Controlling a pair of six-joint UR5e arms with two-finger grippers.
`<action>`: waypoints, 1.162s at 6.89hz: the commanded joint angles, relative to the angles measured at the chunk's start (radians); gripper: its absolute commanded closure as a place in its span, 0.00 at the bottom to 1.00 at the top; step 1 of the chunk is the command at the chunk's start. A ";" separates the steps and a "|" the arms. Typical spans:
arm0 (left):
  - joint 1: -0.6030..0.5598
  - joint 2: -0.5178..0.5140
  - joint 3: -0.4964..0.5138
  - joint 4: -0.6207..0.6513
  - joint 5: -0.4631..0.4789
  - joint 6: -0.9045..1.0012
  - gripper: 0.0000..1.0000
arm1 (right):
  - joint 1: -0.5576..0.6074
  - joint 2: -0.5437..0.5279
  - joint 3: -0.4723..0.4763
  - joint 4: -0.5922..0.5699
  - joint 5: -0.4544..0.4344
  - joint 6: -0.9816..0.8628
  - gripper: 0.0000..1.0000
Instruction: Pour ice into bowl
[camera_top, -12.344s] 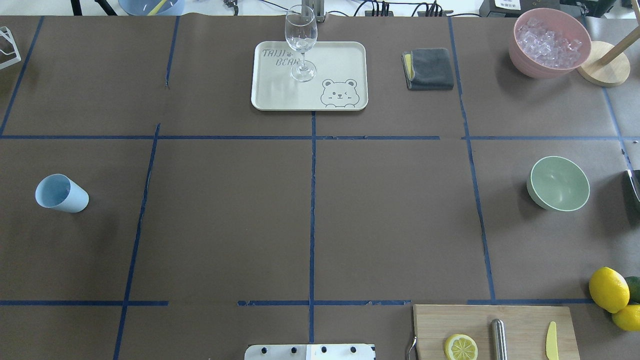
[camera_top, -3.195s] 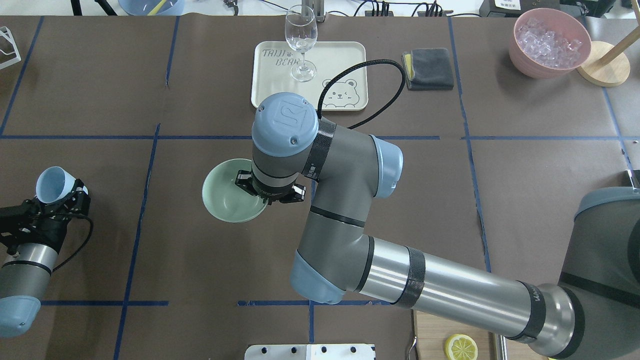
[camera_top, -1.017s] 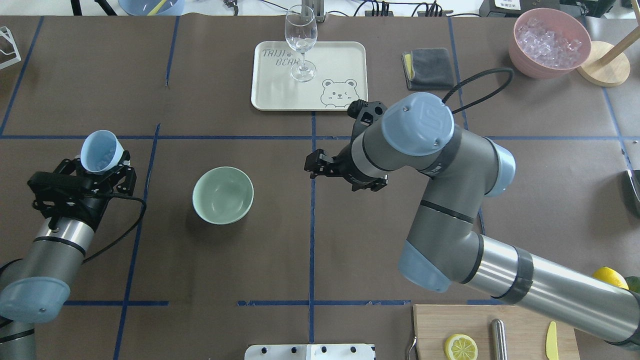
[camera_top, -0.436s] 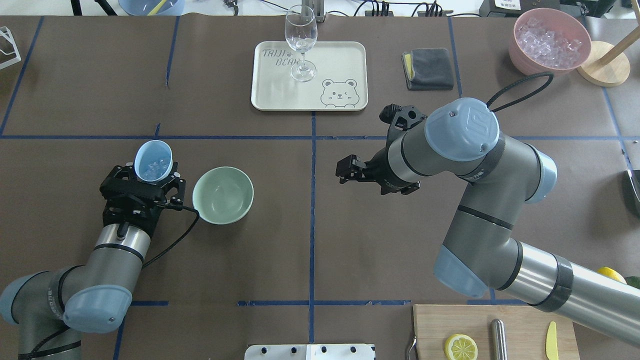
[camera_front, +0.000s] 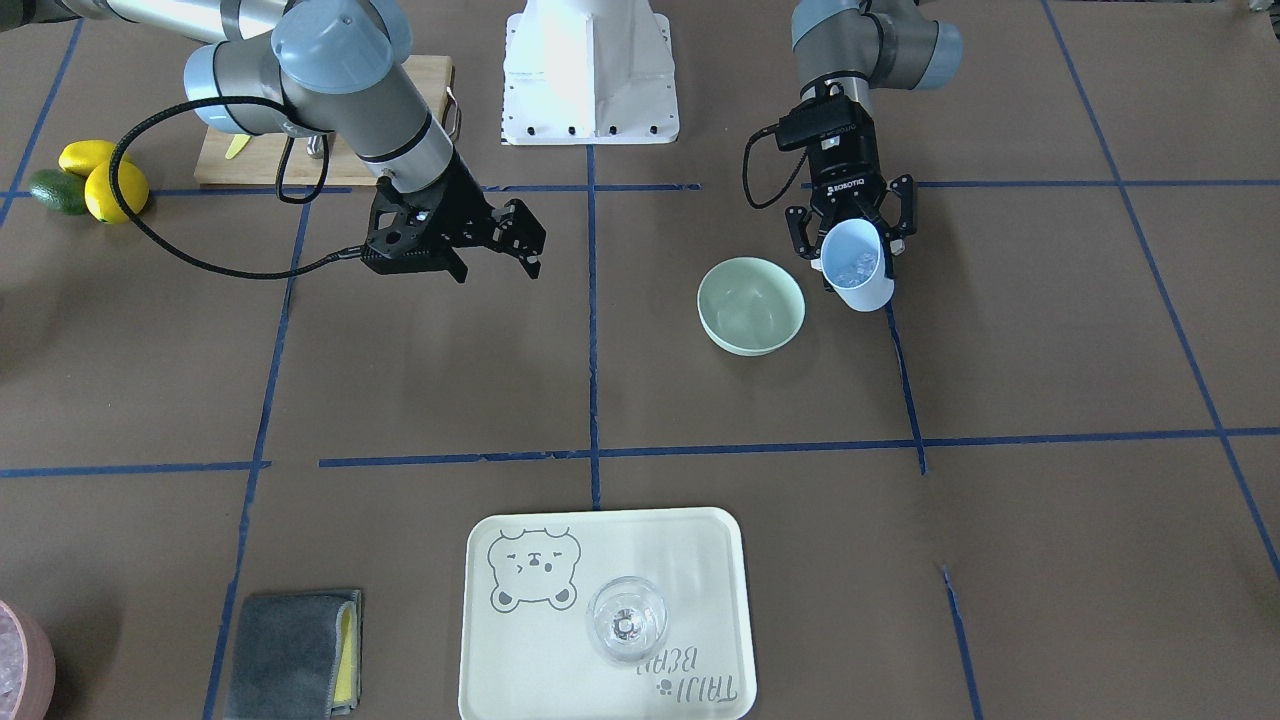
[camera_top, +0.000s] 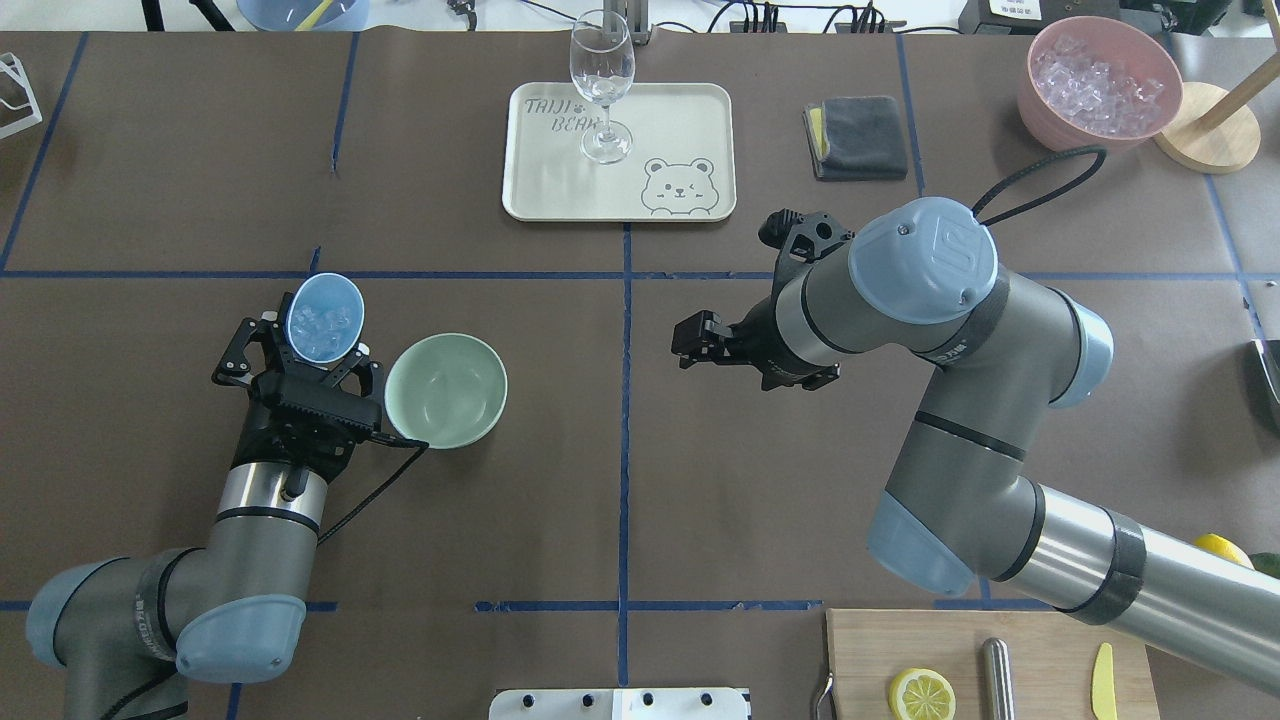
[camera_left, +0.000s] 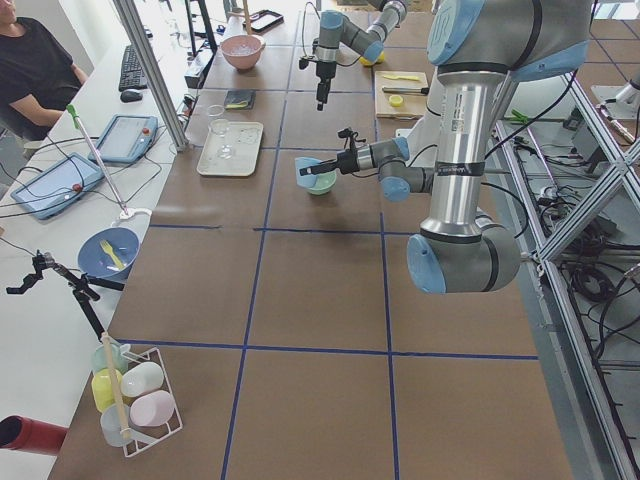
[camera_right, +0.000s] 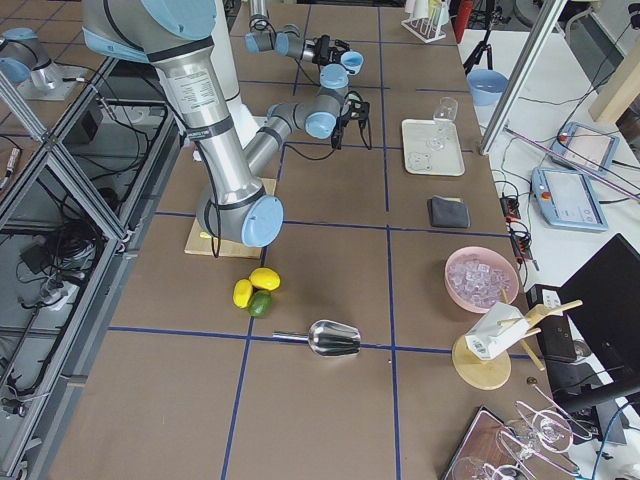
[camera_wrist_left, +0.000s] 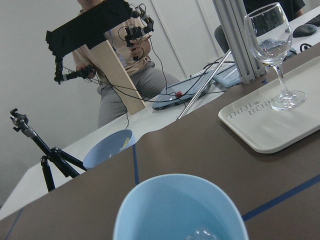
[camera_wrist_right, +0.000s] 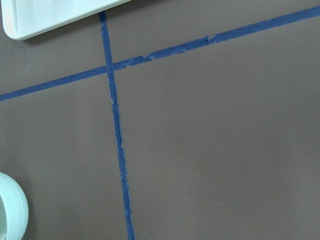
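Note:
My left gripper (camera_top: 308, 350) is shut on the light blue cup (camera_top: 325, 318) and holds it just left of the pale mint-green bowl (camera_top: 445, 390). The cup's mouth faces up. Small clear ice cubes (camera_top: 322, 322) lie inside the cup. In the front-facing view the cup (camera_front: 858, 268) is right of the bowl (camera_front: 751, 305), with the left gripper (camera_front: 850, 245) around it. The bowl looks empty. My right gripper (camera_top: 697, 340) is open and empty, over the table to the right of the bowl; it also shows in the front-facing view (camera_front: 495, 252).
A cream tray (camera_top: 690, 120) with a wine glass (camera_top: 601, 85) stands at the far middle. A grey cloth (camera_top: 857, 137) and a pink bowl of ice (camera_top: 1098, 85) are at the far right. A cutting board (camera_top: 1040, 640) with a lemon half is at the near right.
My left arm has carried the cup right, from the table's left side to the bowl's left rim. My right arm drew back to the right and has held still for the last half second.

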 joint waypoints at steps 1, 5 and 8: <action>0.011 0.000 0.045 0.005 0.080 0.229 1.00 | 0.000 0.002 -0.003 0.002 -0.004 0.000 0.00; 0.036 -0.003 0.036 0.005 0.080 0.631 1.00 | 0.000 0.002 -0.003 0.002 -0.005 0.000 0.00; 0.050 -0.003 0.036 0.005 0.082 0.822 1.00 | -0.002 0.003 -0.003 0.002 -0.007 0.000 0.00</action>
